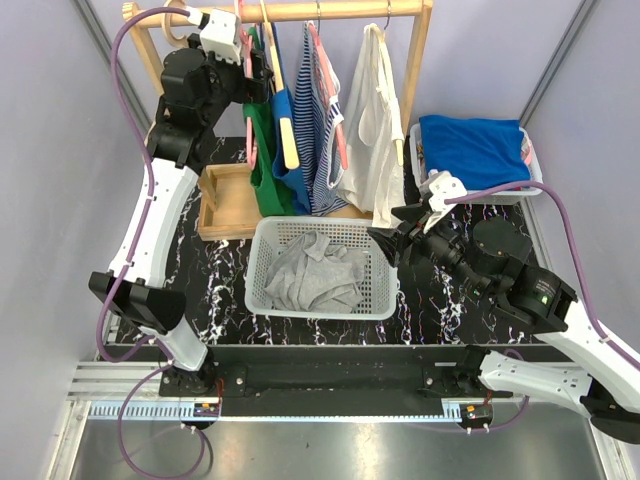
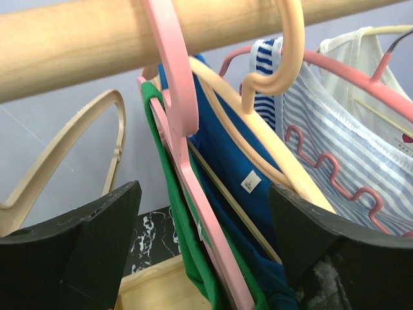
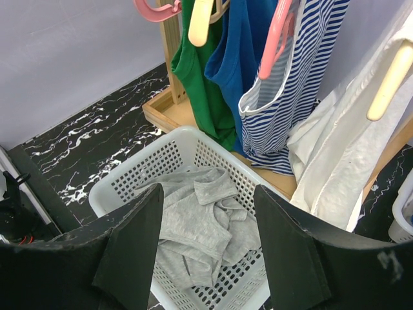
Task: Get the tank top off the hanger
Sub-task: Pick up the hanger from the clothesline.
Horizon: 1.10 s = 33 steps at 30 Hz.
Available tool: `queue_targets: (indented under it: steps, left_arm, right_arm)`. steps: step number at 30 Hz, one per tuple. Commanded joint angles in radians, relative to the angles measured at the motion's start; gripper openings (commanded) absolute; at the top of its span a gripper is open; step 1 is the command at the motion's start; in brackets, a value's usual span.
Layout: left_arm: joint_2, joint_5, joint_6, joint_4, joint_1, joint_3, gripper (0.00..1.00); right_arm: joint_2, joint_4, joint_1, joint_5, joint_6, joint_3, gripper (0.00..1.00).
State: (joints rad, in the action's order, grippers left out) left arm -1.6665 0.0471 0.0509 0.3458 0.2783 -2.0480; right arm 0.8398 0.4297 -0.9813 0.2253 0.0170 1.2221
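Note:
On the wooden rail (image 1: 330,10) hang a green tank top (image 1: 262,150) on a pink hanger (image 2: 174,97), a blue one (image 1: 290,175) on a cream hanger (image 2: 258,139), a striped one (image 1: 318,120) and a white one (image 1: 372,130). My left gripper (image 1: 255,60) is up at the rail's left end. It stands open (image 2: 203,194), its jaws either side of the pink hanger's arm and the green tank top (image 2: 177,213), touching neither. The right gripper (image 1: 392,232) hovers open (image 3: 208,194) over the basket's right side, holding nothing.
A white basket (image 1: 320,227) with a crumpled grey garment (image 1: 312,272) sits in front of the rack. The rack's wooden base (image 1: 225,200) is behind it. A white bin with blue cloth (image 1: 470,150) stands at the back right. An empty cream hanger (image 2: 77,142) hangs at the rail's left.

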Motion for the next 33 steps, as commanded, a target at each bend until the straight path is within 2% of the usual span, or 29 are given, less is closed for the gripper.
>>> queue_targets:
  steps: [1,7,8,9,12,21,27,29,32,33]
  left_arm:
    - [0.031,-0.036,0.015,-0.03,-0.008,0.018,0.84]
    - [0.047,-0.024,0.04,0.002,-0.017,0.046,0.78]
    - [0.05,-0.017,0.041,0.005,-0.019,0.054,0.76]
    - [0.051,-0.006,0.046,0.012,-0.022,0.055,0.66]
    - [0.056,0.004,0.052,0.022,-0.027,0.066,0.51]
    - [0.037,0.02,0.063,0.036,-0.028,0.042,0.41]
    - [0.011,0.056,0.079,0.048,-0.028,0.019,0.21]
    - [0.001,0.054,0.086,0.051,-0.028,-0.008,0.1]
    - [-0.018,0.053,0.083,0.045,-0.034,-0.058,0.0]
    - [-0.032,0.053,0.083,0.05,-0.037,-0.075,0.0]
  right_arm:
    - [-0.008,-0.055,0.001,0.023,-0.006,0.007,0.67]
    - [-0.021,-0.054,0.001,0.028,0.001,0.007,0.67]
    - [-0.021,-0.052,0.0,0.029,0.003,0.007,0.67]
    - [-0.024,-0.052,0.003,0.029,0.004,0.008,0.67]
    - [-0.033,-0.054,0.001,0.035,0.006,0.005,0.67]
    - [-0.053,-0.054,0.001,0.048,0.008,-0.007,0.67]
    - [-0.05,-0.052,0.001,0.049,0.009,-0.01,0.67]
    - [-0.045,-0.054,0.001,0.049,0.014,-0.01,0.67]
    - [-0.036,-0.054,0.001,0.052,0.021,-0.009,0.66]
    - [-0.033,-0.054,0.0,0.052,0.021,-0.007,0.66]
